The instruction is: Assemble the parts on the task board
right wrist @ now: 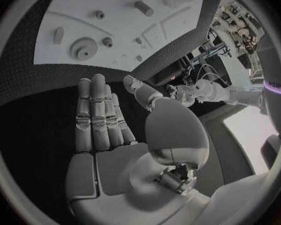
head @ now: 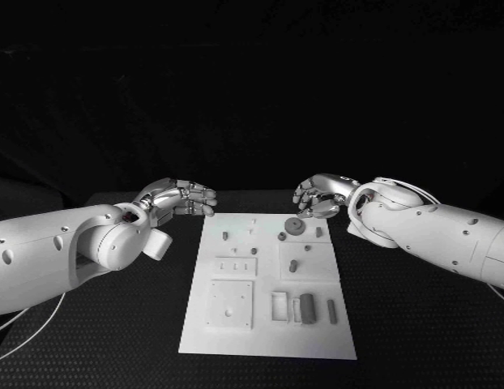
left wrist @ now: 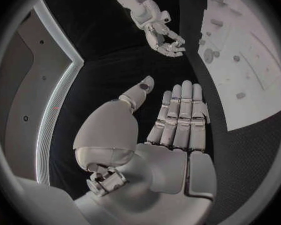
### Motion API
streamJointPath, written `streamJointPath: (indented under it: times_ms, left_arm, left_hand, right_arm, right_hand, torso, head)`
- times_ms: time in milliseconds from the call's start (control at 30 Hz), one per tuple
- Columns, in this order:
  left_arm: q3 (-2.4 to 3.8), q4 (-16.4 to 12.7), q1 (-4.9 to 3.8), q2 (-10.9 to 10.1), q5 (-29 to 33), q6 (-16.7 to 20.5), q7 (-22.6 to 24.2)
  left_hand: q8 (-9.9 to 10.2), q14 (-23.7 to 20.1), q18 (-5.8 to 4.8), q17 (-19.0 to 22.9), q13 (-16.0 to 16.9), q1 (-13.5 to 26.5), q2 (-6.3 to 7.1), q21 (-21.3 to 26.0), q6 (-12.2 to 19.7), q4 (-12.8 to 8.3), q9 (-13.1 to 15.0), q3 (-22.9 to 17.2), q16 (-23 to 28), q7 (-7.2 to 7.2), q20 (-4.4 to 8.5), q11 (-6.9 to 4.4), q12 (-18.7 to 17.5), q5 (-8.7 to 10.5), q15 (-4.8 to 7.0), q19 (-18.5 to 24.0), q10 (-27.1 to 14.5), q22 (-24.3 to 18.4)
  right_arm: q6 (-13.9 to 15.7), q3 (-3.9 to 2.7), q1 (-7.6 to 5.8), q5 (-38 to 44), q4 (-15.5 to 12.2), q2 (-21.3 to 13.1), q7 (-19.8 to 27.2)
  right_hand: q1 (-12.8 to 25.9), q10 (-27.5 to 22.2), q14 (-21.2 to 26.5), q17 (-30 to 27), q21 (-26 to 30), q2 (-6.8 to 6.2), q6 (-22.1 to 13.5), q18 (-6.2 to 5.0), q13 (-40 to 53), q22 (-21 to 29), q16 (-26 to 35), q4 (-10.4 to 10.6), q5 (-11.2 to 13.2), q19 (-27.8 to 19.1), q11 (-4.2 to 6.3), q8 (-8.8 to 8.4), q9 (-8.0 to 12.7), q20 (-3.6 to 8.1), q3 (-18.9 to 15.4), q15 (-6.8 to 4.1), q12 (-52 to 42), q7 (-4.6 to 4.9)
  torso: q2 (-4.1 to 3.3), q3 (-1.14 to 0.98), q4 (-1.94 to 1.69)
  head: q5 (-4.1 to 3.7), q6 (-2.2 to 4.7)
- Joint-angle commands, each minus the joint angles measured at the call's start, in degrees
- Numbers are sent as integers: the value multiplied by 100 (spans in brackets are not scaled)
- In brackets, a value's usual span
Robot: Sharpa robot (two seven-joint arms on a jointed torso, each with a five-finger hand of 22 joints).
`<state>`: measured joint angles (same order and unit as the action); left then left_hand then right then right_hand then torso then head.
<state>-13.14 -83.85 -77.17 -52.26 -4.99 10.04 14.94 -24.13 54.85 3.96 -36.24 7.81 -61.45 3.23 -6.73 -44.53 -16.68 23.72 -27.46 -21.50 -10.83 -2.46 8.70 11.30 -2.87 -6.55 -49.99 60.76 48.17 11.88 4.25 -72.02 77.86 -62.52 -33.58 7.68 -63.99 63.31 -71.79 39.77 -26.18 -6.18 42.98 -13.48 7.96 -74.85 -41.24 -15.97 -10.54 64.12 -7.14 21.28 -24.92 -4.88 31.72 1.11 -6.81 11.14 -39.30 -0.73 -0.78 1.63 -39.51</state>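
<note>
the task board (head: 270, 324) lay mid-table, small grey parts (head: 308, 308) scattered over it, a gear (head: 293, 225) near its far end. the left hand (head: 180, 198) and right hand (head: 322, 197) flanked that end, fingers apart, holding nothing.

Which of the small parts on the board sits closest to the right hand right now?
The round gear at the board's far end, lying flat just in front of the right hand. It is the only toothed disc; the other parts lie farther from that hand.
</note>
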Motion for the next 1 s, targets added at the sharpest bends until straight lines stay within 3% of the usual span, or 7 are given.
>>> streamJointPath:
  times_ms: [33,133,233,500,600,700,1000]
  left_arm:
    - [11,-132,-50,-43,61,-142,92]
    - [13,-167,-67,-48,62,-140,91]
    - [13,-160,-67,-30,63,-137,90]
    - [34,-130,-67,25,138,-155,121]
    - [58,-121,-67,24,138,-154,121]
    - [129,-142,-67,13,138,-151,134]
    - [159,-166,-70,-29,138,-155,114]
  left_hand:
    - [36,13,-115,-11,-5,28,-2,20,-23,3,-11,37,17,-10,36,6,-42,-28,-9,-24,-43,-7]
    - [45,22,-121,-18,-5,34,-1,25,-15,3,-18,47,20,-13,44,7,-49,-28,-5,-35,-43,-11]
    - [50,24,-124,-21,-4,37,2,28,-10,3,-21,52,23,-16,47,7,-52,-28,-4,-39,-43,-14]
    - [87,16,-169,-51,-14,211,35,78,21,3,-48,216,67,-36,79,39,-118,-14,-12,-51,-98,-45]
    - [91,15,-177,-58,-15,220,36,88,23,1,-51,247,75,-36,87,41,-128,-14,-11,-56,-103,-50]
    - [93,15,-185,-64,-14,230,26,96,21,4,-53,271,83,-36,93,43,-135,-13,-11,-60,-104,-55]
    - [97,19,-201,-79,-11,261,17,115,19,5,-59,327,99,-35,107,44,-148,-13,-10,-71,-104,-67]
  right_arm:
    - [161,-7,-41,1023,-149,9,-102]
    - [127,-7,-49,1314,-242,45,-140]
    - [79,-7,-51,1482,-267,86,-177]
    - [-68,-7,-51,1917,-249,225,-319]
    - [-141,-7,-51,2009,-226,258,-348]
    - [-201,-7,-51,2085,-192,273,-390]
    - [-302,-6,-50,2233,-100,320,-433]
  right_hand:
    - [-43,85,-230,264,-280,1,76,-152,32,-172,-445,-5,31,330,31,-31,-12,208,-36,-72,38,12]
    - [-46,199,-336,562,-674,-8,179,-152,76,-175,-992,-13,26,575,70,-47,-23,388,-34,-119,66,-8]
    - [-34,243,-308,667,-901,-11,226,-152,100,-172,-1239,-14,25,579,72,-73,-28,445,-4,-123,111,-20]
    - [-18,260,-275,699,-1181,-37,327,-152,128,-167,-1473,-8,26,533,64,-93,-49,487,52,-112,204,-58]
    - [-10,272,-266,699,-1250,-48,340,-152,140,-164,-1532,-4,26,520,65,-107,-51,496,65,-113,222,-68]
    - [-3,265,-258,696,-1280,-59,344,-152,143,-163,-1554,-2,27,509,60,-115,-51,499,69,-108,238,-69]
    - [11,255,-237,682,-1350,-87,391,-152,153,-160,-1607,4,28,481,51,-114,-62,503,79,-99,266,-81]
  torso:
    - [-189,-9,-104]
    - [-268,-6,-147]
    - [-308,1,-160]
    - [-452,44,-205]
    - [-488,52,-213]
    - [-513,54,-221]
    - [-601,70,-278]
  head:
    - [-61,-49]
    - [-93,-16]
    - [-107,-3]
    - [-186,58]
    - [-193,74]
    - [-184,66]
    - [-212,50]
